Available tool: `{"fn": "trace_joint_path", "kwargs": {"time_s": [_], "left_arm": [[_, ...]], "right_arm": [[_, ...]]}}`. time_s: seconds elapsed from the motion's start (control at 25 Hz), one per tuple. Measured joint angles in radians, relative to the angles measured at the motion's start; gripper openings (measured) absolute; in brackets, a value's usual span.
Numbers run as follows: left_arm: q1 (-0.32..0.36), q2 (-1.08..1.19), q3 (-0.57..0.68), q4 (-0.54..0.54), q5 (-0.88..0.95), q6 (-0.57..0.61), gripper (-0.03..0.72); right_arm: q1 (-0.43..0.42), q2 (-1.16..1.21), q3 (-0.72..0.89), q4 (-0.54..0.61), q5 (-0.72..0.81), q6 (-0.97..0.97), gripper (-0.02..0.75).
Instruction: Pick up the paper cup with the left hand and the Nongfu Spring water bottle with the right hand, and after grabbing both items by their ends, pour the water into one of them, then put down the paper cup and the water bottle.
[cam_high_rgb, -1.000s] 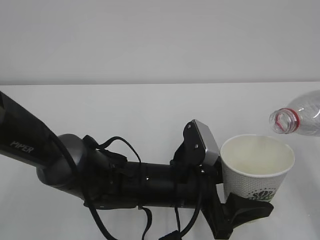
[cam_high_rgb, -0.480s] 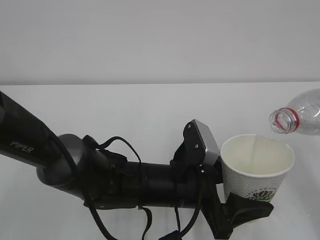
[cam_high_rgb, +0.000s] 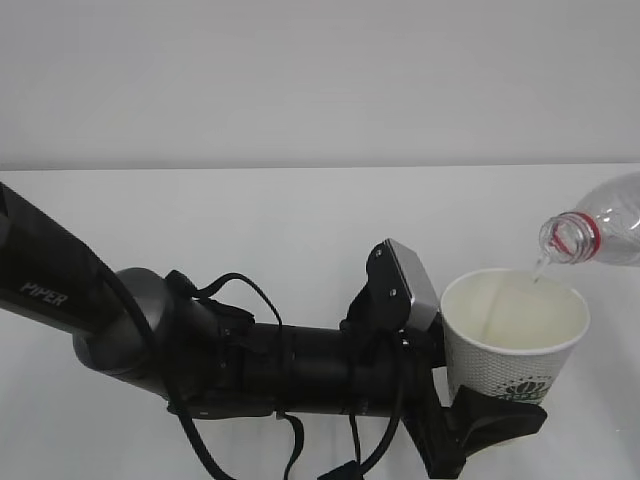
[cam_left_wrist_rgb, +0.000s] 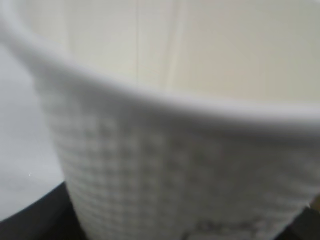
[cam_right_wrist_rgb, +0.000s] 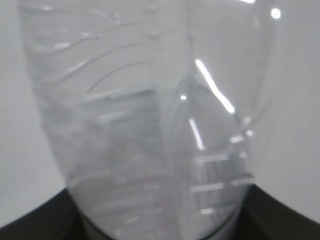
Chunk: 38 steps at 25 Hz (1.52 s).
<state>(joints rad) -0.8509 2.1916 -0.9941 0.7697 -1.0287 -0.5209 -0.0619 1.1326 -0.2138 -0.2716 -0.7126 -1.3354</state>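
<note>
The white paper cup stands upright at the lower right, and my left gripper is shut on its lower part, one black finger crossing its base. In the left wrist view the cup fills the frame, with a dark finger at its lower left. The clear Nongfu Spring water bottle lies tilted above the cup, red neck ring and open mouth over the rim. A thin stream of water falls into the cup. My right gripper is shut on the bottle, with a finger beside it.
The black left arm marked PIPER, with loose cables, spans the lower left of the white table. A plain grey wall rises behind the table's far edge.
The bottle's mouth has tipped a little further toward the cup, and a thin stream of water now runs into it. One second ago none fell. The cup and left arm have stayed still.
</note>
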Motion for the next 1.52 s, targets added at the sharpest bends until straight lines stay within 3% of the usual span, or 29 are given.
{"fn": "trace_joint_path", "kwargs": {"time_s": [1.52], "left_arm": [[0.000,0.000,0.000,0.000,0.004,0.000,0.543]], "right_arm": [[0.000,0.000,0.000,0.008,0.000,-0.006,0.430]]}}
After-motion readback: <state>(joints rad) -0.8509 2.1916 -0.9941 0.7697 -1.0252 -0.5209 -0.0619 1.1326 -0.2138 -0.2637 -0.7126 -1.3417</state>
